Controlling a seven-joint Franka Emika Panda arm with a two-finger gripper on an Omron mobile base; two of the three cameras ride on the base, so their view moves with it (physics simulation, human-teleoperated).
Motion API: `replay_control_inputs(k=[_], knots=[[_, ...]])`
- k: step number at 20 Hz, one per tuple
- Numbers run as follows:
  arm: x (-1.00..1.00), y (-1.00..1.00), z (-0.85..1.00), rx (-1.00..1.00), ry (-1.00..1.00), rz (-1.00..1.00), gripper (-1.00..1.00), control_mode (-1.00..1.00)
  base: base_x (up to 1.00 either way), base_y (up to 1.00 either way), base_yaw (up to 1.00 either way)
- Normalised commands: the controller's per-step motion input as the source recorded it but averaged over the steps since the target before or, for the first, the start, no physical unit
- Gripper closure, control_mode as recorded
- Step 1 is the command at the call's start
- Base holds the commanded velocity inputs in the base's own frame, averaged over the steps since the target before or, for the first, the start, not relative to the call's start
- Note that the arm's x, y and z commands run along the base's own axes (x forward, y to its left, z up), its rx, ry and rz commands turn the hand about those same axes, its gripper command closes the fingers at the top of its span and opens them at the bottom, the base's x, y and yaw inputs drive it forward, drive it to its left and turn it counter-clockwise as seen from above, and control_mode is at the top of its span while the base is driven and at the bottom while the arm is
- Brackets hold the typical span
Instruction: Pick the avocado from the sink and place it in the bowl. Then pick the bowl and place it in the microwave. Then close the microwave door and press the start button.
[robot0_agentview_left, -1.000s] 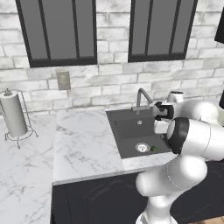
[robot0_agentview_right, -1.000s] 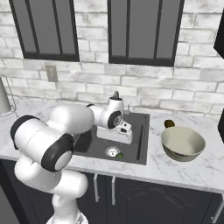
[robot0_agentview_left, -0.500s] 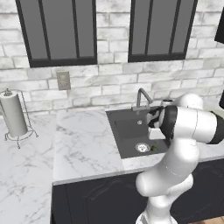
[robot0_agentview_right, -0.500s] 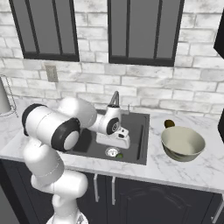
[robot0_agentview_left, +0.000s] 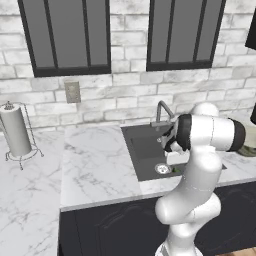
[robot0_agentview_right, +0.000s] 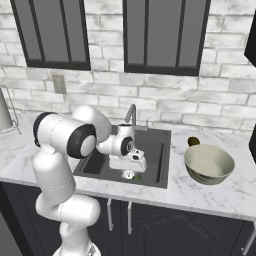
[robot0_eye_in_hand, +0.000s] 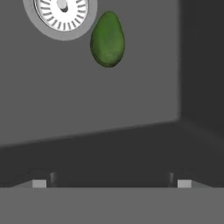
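Note:
The avocado (robot0_eye_in_hand: 107, 39), small and dark green, lies on the floor of the dark grey sink (robot0_agentview_right: 155, 145), right beside the round steel drain (robot0_eye_in_hand: 62, 13). In the right base view the avocado (robot0_agentview_right: 137, 177) rests near the sink's front wall. My gripper (robot0_eye_in_hand: 111, 183) hangs over the sink, open and holding nothing, and the avocado lies ahead of its fingertips (robot0_eye_in_hand: 39, 183), apart from them. My gripper (robot0_agentview_right: 130, 169) points down well above the sink floor. The pale cream-green bowl (robot0_agentview_right: 209, 165) stands upright on the counter right of the sink. The microwave and its door are out of view.
A curved chrome faucet (robot0_agentview_right: 131, 112) rises behind the sink. A small brown object (robot0_agentview_right: 193, 141) sits behind the bowl. A paper towel holder (robot0_agentview_left: 16, 132) stands far left on the marble counter (robot0_agentview_left: 95, 160). The sink's walls lie below the hand.
The arm has folded and the hand has dropped lower over the sink, toward the drain and the avocado. The jaws stayed open. The avocado and the bowl have not moved.

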Motion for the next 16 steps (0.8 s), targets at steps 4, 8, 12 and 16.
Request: replay_control_inputs(k=[4, 8, 12, 16], knots=[[0.33, 0.03, -0.48, -0.09, 0.03, 0.02, -1.0, -1.0, 0.0, 0.0, 0.0], [0.32, 0.0, -0.42, -0.05, 0.01, 0.02, -1.0, -1.0, 0.0, 0.0, 0.0], [0.44, 0.0, -0.38, 0.0, 0.0, 0.02, -1.0, -1.0, 0.0, 0.0, 0.0], [0.49, 0.0, -0.37, 0.0, 0.0, 0.01, -1.0, -1.0, 0.0, 0.0, 0.0]])
